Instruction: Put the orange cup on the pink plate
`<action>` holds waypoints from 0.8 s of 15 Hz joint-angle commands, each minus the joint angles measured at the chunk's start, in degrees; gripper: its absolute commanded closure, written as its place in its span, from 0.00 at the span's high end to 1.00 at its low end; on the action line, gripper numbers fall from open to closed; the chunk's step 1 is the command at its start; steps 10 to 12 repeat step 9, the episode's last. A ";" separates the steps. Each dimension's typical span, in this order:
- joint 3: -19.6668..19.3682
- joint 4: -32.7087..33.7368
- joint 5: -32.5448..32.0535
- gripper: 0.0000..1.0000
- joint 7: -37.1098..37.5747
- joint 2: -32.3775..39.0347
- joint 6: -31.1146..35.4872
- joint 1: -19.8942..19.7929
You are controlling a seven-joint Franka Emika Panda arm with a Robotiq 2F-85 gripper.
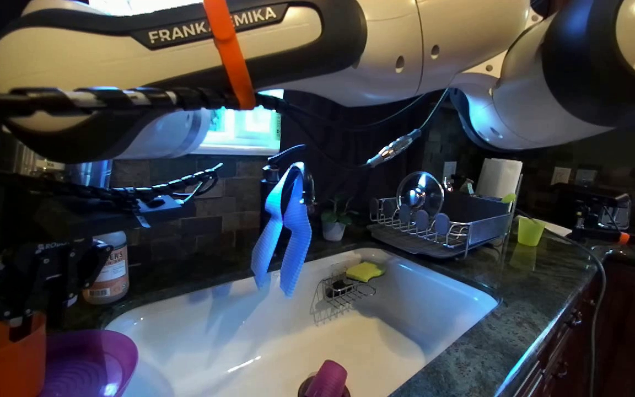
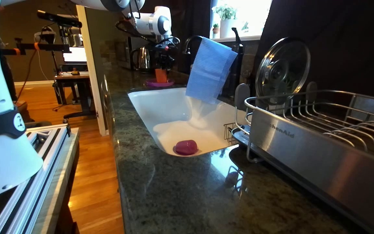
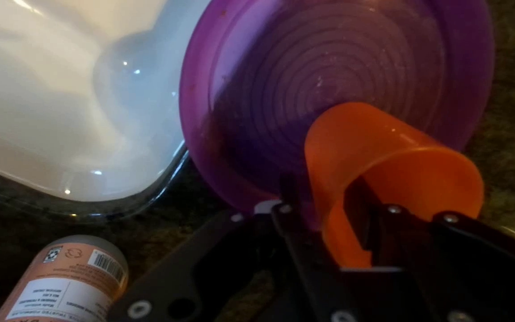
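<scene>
A tapered orange plastic cup (image 3: 351,138) stands on a round purple plastic plate (image 3: 329,49). Parted black fingers (image 3: 297,239) straddle its wall.

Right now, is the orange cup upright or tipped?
Upright: the orange cup has near-vertical sides in an exterior view, mouth facing up.

This is a kitchen. A white sink (image 2: 161,113) shows it, with a dish rack (image 2: 317,159) near one end and a metal kettle (image 2: 143,59) farther along.
</scene>
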 commanded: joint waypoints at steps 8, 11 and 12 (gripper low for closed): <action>-4.11 2.13 -9.13 0.94 5.07 -6.17 -0.07 6.17; -5.26 2.09 -10.57 1.00 6.09 -7.24 -0.21 7.44; -5.26 2.09 -10.57 1.00 6.09 -7.24 -0.21 7.44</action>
